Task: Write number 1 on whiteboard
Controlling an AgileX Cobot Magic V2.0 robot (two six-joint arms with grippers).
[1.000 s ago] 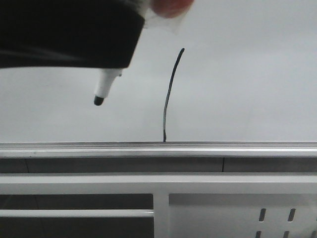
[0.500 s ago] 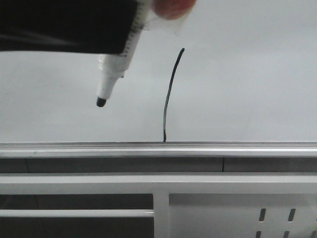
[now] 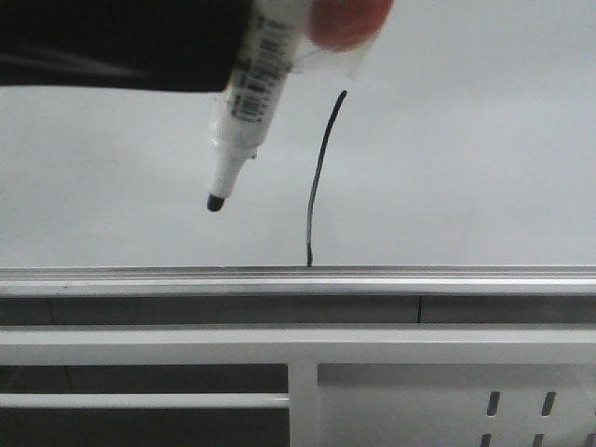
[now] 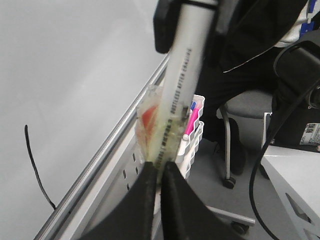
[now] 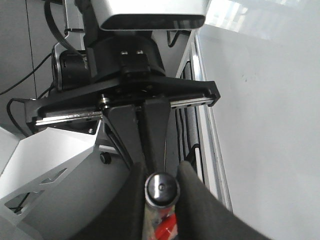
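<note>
The number 1 [image 3: 321,177] is a thin black stroke on the whiteboard [image 3: 466,140], ending at its silver rail [image 3: 372,277]. It also shows in the left wrist view as the number 1 [image 4: 35,165]. A white marker [image 3: 256,84] hangs tilted left of the stroke, its black tip [image 3: 215,202] off the rail. My left gripper [image 4: 161,172] is shut on the marker's [image 4: 185,80] tape-wrapped part. My right gripper [image 5: 161,187] is shut on the marker's round end [image 5: 161,189]; its fingers [image 4: 165,27] flank the barrel. A black gripper body [image 3: 121,42] hides the marker's top.
Below the rail runs a grey metal frame with slots [image 3: 447,382]. A white basket holding a pink pen [image 4: 192,145] hangs beside the board. An office chair [image 4: 245,105] and black cables [image 4: 265,165] stand beyond it.
The marker has swung and slid out from under the black gripper body, showing more barrel with its barcode. Its tip moved right and slightly down, nearer the stroke. The stroke is unchanged.
</note>
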